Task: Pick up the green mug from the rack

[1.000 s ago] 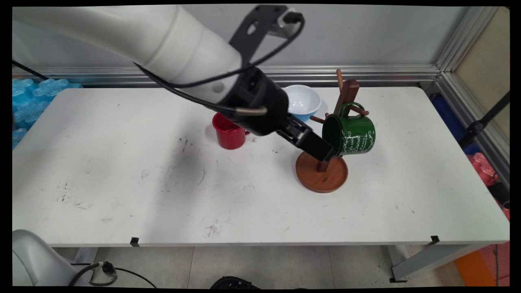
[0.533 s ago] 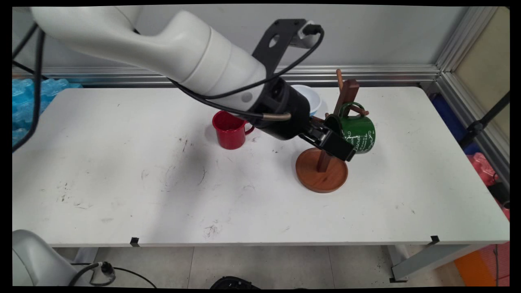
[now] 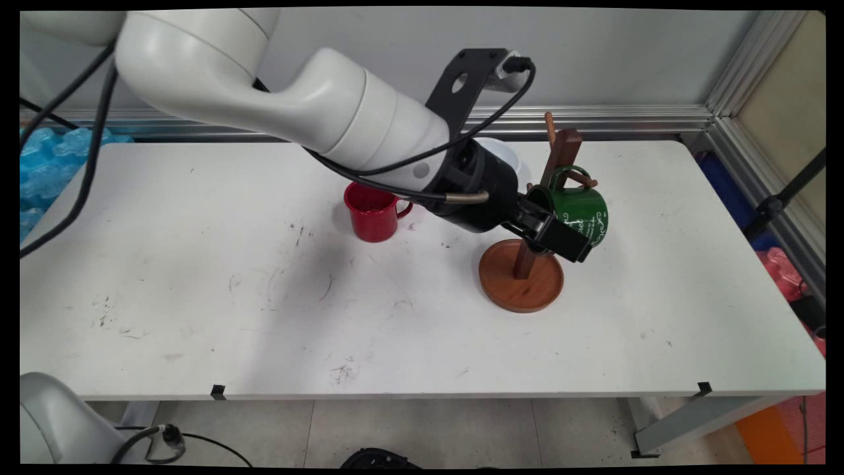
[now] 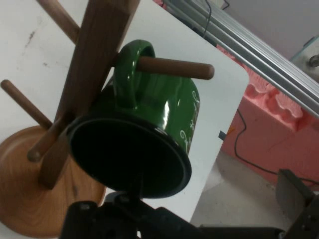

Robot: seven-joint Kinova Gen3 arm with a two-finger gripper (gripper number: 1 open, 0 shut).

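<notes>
The pincer (image 3: 572, 243) is at the rim of a green mug (image 3: 580, 214) that hangs by its handle on a peg of a wooden mug tree (image 3: 522, 277), mouth turned toward the arm. In the hand view one finger (image 4: 149, 219) rises to the mug's (image 4: 149, 129) dark opening, and the pincer is released (the other finger sits off to the side, blurred). The tree stands on the white bench (image 3: 198, 297), with a red mug (image 3: 372, 212) to its left and a white bowl (image 3: 511, 158) behind the arm.
</notes>
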